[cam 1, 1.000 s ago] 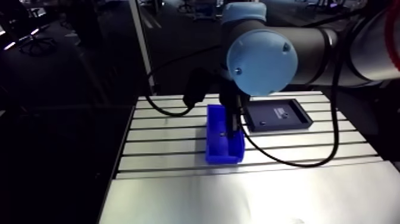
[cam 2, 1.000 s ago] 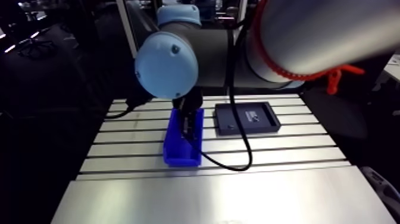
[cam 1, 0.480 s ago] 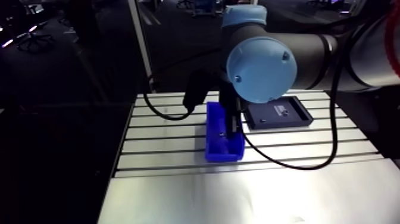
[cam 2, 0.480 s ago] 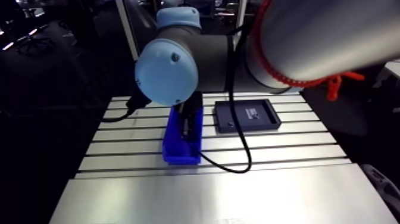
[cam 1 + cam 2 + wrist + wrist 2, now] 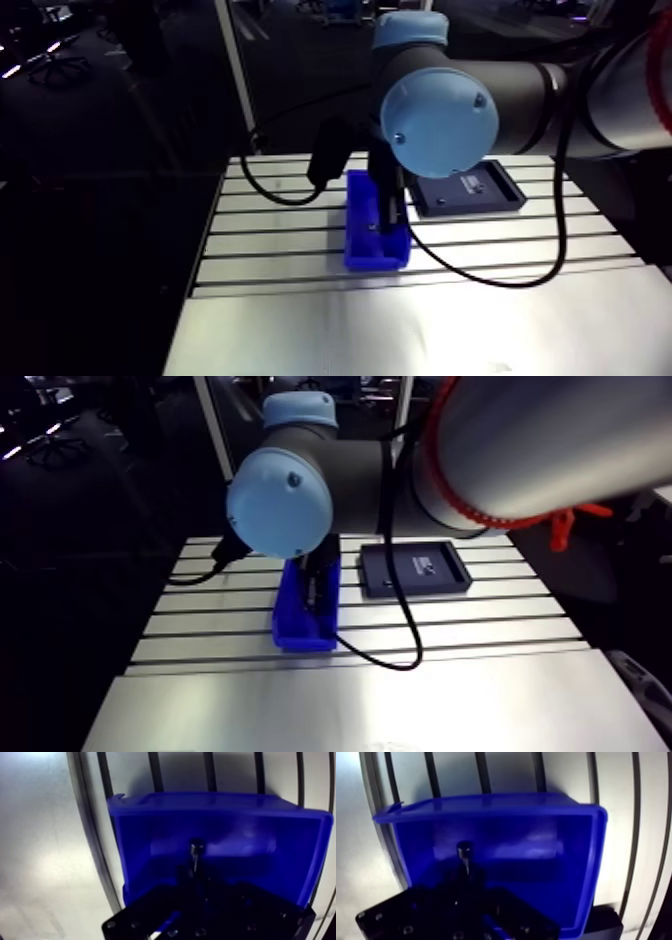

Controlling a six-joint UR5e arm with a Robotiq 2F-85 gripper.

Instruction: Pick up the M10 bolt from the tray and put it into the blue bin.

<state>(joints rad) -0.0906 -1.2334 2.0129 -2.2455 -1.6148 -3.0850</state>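
Arm view: shows the dark gripper (image 5: 388, 215) reaching down into the blue bin (image 5: 375, 262), too dim at the tip to read; shows the black tray (image 5: 440, 200) just beside the bin, partly hidden behind the arm's joint (image 5: 440, 108). Wrist view: shows the jaws nearly shut, pinching the M10 bolt (image 5: 195, 854) inside the bin; loses the shank's lower end in blackness.
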